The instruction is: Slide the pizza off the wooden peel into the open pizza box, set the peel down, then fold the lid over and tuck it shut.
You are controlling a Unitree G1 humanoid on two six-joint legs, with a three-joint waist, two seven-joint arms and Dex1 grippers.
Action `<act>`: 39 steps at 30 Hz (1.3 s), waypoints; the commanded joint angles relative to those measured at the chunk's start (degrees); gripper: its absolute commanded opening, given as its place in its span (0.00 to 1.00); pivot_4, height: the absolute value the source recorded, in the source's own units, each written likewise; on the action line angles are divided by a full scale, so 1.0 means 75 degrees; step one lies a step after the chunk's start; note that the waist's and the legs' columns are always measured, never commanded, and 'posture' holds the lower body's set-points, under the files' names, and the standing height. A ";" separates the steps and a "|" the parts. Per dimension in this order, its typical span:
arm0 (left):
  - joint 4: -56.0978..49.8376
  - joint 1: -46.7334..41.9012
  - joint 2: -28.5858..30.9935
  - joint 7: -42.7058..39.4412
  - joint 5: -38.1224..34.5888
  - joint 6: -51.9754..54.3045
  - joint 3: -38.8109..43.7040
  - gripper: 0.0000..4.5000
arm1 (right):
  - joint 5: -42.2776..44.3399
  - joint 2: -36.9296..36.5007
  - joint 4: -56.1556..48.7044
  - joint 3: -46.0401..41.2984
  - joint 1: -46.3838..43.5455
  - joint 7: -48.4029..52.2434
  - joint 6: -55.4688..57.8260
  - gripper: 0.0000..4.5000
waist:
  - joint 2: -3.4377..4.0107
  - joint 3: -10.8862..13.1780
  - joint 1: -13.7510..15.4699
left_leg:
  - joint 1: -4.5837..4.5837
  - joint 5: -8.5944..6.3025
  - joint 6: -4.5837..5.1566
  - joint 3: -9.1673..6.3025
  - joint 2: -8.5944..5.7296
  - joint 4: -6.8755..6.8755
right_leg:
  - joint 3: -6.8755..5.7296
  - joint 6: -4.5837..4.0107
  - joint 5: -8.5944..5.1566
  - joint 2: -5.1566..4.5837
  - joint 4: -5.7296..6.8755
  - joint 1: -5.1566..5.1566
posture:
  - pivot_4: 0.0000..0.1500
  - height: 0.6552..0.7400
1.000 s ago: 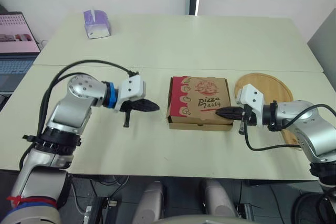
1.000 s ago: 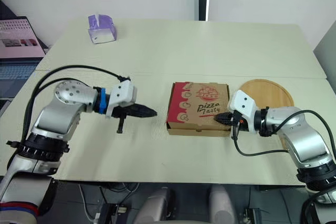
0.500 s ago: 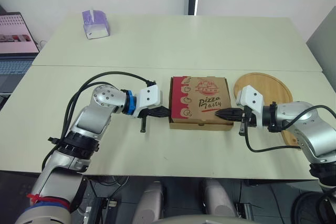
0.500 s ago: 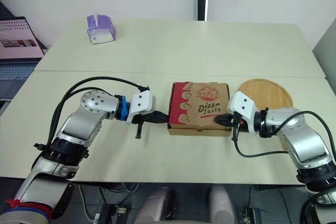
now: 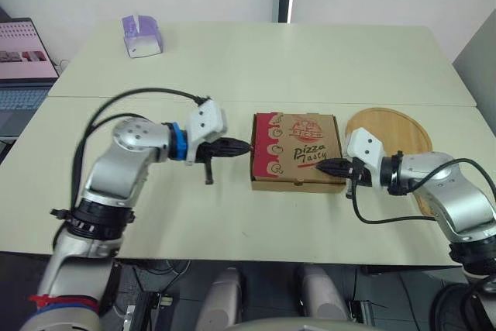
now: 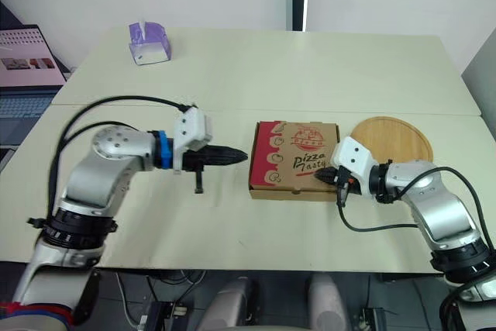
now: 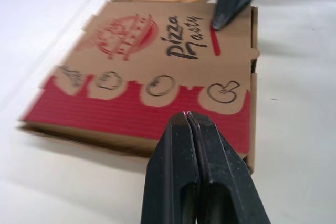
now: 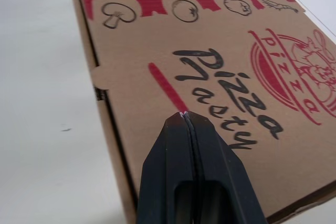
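We take 12 o'clock as directly away from the robot across the table. The pizza box sits at the centre of the near half. Its lid is already folded flat, so we judge that the pizza is inside and only the tuck is left. The wooden peel lies flat on the table at 3 o'clock from the box, just beside it and free of both grippers. The left gripper is at 9 o'clock from the box. Its two black fingers are pressed together into a single point, which aims along the 9-to-3 line at the red band and stops just short of the box edge. The right gripper comes in from 3 o'clock with its fingers likewise closed on nothing. Its tip rests on or just above the lid near the 5 o'clock corner, by the printed underline; we cannot confirm contact from these views. The coming move turns on the tab, which lies along the 6 o'clock edge of the lid above the front wall. That edge runs from 9 to 3 o'clock, parallel to both sets of fingers. The right gripper is much the nearer and already stands over that end of the edge. We judge that a downward press toward 6 o'clock from the right fingertips would seat the lid. The left gripper would then brace the 9 o'clock side to keep the box from sliding.
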 commanded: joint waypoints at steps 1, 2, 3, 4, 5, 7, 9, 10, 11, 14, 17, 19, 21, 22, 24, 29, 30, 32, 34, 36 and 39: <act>0.0249 0.0172 -0.0165 0.0387 0.0418 -0.0119 -0.0415 0.00 | -0.0298 0.0031 0.0044 0.0135 -0.0023 -0.0128 -0.0161 0.00 | 0.0000 0.0000 0.0000 | 0.0000 0.0000 0.0000 0.0000 -0.0002 0.0000 | 0.0000 0.0000 0.0000 0.0001 0.0001 -0.0001 | 1.00 1.00; 0.0384 0.0260 -0.0174 0.0484 0.0562 -0.0122 -0.0536 0.00 | -0.0353 0.0036 0.0062 0.0184 0.0030 -0.0140 -0.0145 0.00 | 0.0000 0.0000 -0.0001 | 0.0001 0.0000 0.0000 0.0001 -0.0002 0.0000 | 0.0000 0.0000 0.0000 0.0003 0.0001 -0.0002 | 1.00 1.00; 0.0526 0.0356 -0.0152 0.0555 0.0724 -0.0183 -0.0661 0.00 | -0.0423 0.0030 0.0085 0.0240 0.0092 -0.0155 -0.0157 0.00 | 0.0000 0.0000 -0.0008 | 0.0001 0.0000 0.0000 0.0000 -0.0004 -0.0001 | 0.0000 -0.0001 0.0000 0.0003 0.0002 -0.0001 | 1.00 1.00; 0.0621 0.0426 -0.0143 0.0605 0.0808 -0.0211 -0.0738 0.00 | -0.0478 0.0020 0.0111 0.0282 0.0144 -0.0159 -0.0191 0.00 | 0.0001 -0.0004 -0.0004 | 0.0003 0.0000 0.0000 0.0000 -0.0002 -0.0001 | 0.0001 -0.0001 0.0000 0.0005 0.0001 -0.0001 | 1.00 1.00; 0.0659 0.0497 -0.0157 0.0648 0.0811 -0.0190 -0.0758 0.00 | -0.0527 0.0027 0.0139 0.0318 0.0199 -0.0172 -0.0242 0.00 | 0.0003 -0.0009 0.0000 | 0.0013 0.0000 0.0000 -0.0001 -0.0001 -0.0002 | 0.0001 -0.0001 0.0000 0.0004 0.0001 0.0008 | 1.00 1.00; 0.0578 0.0596 -0.0186 0.0690 0.0756 -0.0233 -0.0736 0.00 | -0.0626 0.0056 0.0191 0.0364 0.0272 -0.0207 -0.0375 0.00 | 0.0002 -0.0023 -0.0001 | 0.0032 -0.0001 0.0000 0.0000 0.0000 -0.0007 | 0.0001 -0.0001 0.0000 0.0004 -0.0007 0.0028 | 1.00 1.00; 0.0304 0.0641 -0.0270 0.0833 0.0502 -0.0146 -0.0468 0.00 | -0.0673 0.0164 0.0240 0.0224 0.0266 -0.0360 -0.0661 0.00 | 0.0002 -0.0035 -0.0001 | 0.0036 -0.0001 0.0000 0.0001 0.0002 -0.0006 | 0.0002 0.0000 -0.0001 0.0004 -0.0007 0.0030 | 1.00 1.00; 0.0134 0.0655 -0.0303 0.1006 0.0342 -0.0066 -0.0186 0.00 | -0.0563 0.0262 0.0234 -0.0023 0.0236 -0.0481 -0.0783 0.00 | 0.0002 -0.0035 -0.0007 | 0.0038 -0.0001 0.0000 0.0002 0.0002 -0.0006 | 0.0003 0.0000 -0.0001 0.0004 -0.0007 0.0031 | 1.00 1.00; -0.0011 0.0684 -0.0321 0.1226 0.0193 0.0028 0.0147 0.00 | -0.0439 0.0358 0.0236 -0.0323 0.0215 -0.0646 -0.0860 0.00 | 0.0001 -0.0035 -0.0009 | 0.0038 -0.0001 0.0000 0.0002 0.0004 -0.0006 | 0.0003 0.0000 0.0000 0.0004 -0.0007 0.0031 | 1.00 1.00; -0.0209 0.0829 -0.0331 0.1848 0.0006 0.0226 0.0840 0.00 | -0.0263 0.0438 0.0236 -0.0918 0.0248 -0.0926 -0.0893 0.00 | -0.0001 -0.0032 -0.0014 | 0.0029 -0.0001 0.0000 -0.0001 0.0013 -0.0006 | 0.0006 -0.0001 0.0000 0.0004 0.0001 0.0017 | 1.00 1.00; -0.0356 0.1253 -0.0364 0.2450 -0.0026 0.0397 0.1356 0.00 | -0.0265 0.0476 0.0328 -0.1468 0.0392 -0.1269 -0.0856 0.00 | -0.0001 -0.0032 -0.0004 | 0.0027 -0.0001 0.0000 -0.0003 0.0013 -0.0007 | 0.0007 -0.0001 0.0000 0.0003 0.0000 0.0014 | 1.00 1.00; -0.0502 0.1621 -0.0425 0.2713 -0.0011 0.0509 0.1437 0.00 | -0.0414 0.0502 0.0531 -0.1665 0.0557 -0.1467 -0.0995 0.00 | -0.0001 -0.0032 0.0004 | 0.0028 -0.0001 -0.0001 -0.0005 0.0014 -0.0011 | 0.0007 -0.0001 0.0000 -0.0001 -0.0003 0.0015 | 1.00 1.00; -0.0667 0.1933 -0.0499 0.2862 0.0069 0.0494 0.1260 0.00 | -0.0582 0.0427 0.0701 -0.1594 0.0789 -0.1443 -0.1143 0.00 | -0.0001 -0.0032 0.0005 | 0.0028 -0.0001 -0.0001 -0.0003 0.0013 -0.0012 | 0.0008 -0.0001 0.0000 -0.0003 -0.0006 0.0016 | 1.00 1.00; -0.0721 0.2006 -0.0529 0.2914 0.0083 0.0483 0.1193 0.00 | -0.0626 0.0395 0.0751 -0.1543 0.0858 -0.1411 -0.1199 0.00 | -0.0001 -0.0032 0.0006 | 0.0027 -0.0001 -0.0001 -0.0002 0.0013 -0.0013 | 0.0009 -0.0001 0.0000 -0.0004 -0.0007 0.0016 | 1.00 1.00; -0.0838 0.2064 -0.0716 0.3042 0.0014 0.0623 0.1056 0.00 | -0.0710 0.0288 0.0783 -0.1334 0.1006 -0.1235 -0.1176 0.00 | -0.0001 -0.0031 0.0010 | 0.0023 -0.0001 -0.0001 0.0001 0.0012 -0.0012 | 0.0009 -0.0001 0.0000 -0.0004 -0.0007 0.0017 | 1.00 1.00; -0.1363 0.2249 -0.0822 0.2704 -0.0276 0.1101 0.0441 0.00 | -0.0250 0.0264 0.0050 -0.0906 0.1435 -0.0571 -0.0588 0.00 | -0.0001 -0.0031 0.0001 | 0.0028 -0.0001 -0.0001 0.0003 0.0007 -0.0016 | 0.0006 -0.0001 0.0000 -0.0002 -0.0007 0.0018 | 1.00 1.00; -0.1437 0.2271 -0.0795 0.2652 -0.0318 0.1164 0.0386 0.00 | -0.0178 0.0270 -0.0033 -0.0901 0.1459 -0.0511 -0.0497 0.00 | -0.0001 -0.0031 -0.0008 | 0.0026 -0.0001 -0.0001 0.0002 0.0007 -0.0016 | 0.0005 -0.0001 -0.0001 0.0000 -0.0007 0.0018 | 1.00 1.00; -0.1580 0.2344 -0.0751 0.2683 -0.0296 0.1170 0.0337 0.00 | -0.0121 0.0185 -0.0188 -0.0886 0.1548 -0.0405 -0.0335 0.00 | -0.0001 -0.0031 -0.0017 | 0.0026 -0.0002 0.0000 0.0005 0.0011 -0.0015 | 0.0010 -0.0001 -0.0001 -0.0001 -0.0009 0.0018 | 1.00 1.00; -0.1756 0.2425 -0.0697 0.2682 -0.0329 0.1240 0.0315 0.00 | -0.0069 0.0097 -0.0347 -0.0875 0.1666 -0.0302 -0.0197 0.00 | -0.0001 -0.0031 -0.0005 | 0.0027 -0.0002 0.0000 0.0004 0.0011 -0.0015 | 0.0010 -0.0001 -0.0001 -0.0001 -0.0011 0.0019 | 1.00 1.00; -0.1895 0.2515 -0.0651 0.2672 -0.0358 0.1305 0.0312 0.00 | -0.0032 0.0064 -0.0465 -0.0892 0.1747 -0.0290 -0.0121 0.00 | -0.0001 -0.0031 -0.0002 | 0.0026 -0.0002 0.0000 0.0002 0.0012 -0.0015 | 0.0007 -0.0001 -0.0001 -0.0001 -0.0012 0.0020 | 1.00 1.00; -0.1967 0.2599 -0.0622 0.2715 -0.0371 0.1350 0.0342 0.00 | -0.0044 0.0043 -0.0480 -0.0891 0.1743 -0.0350 -0.0089 0.00 | -0.0001 -0.0031 -0.0003 | 0.0026 -0.0002 0.0000 0.0003 0.0013 -0.0015 | 0.0008 0.0000 -0.0001 -0.0001 -0.0014 0.0021 | 1.00 1.00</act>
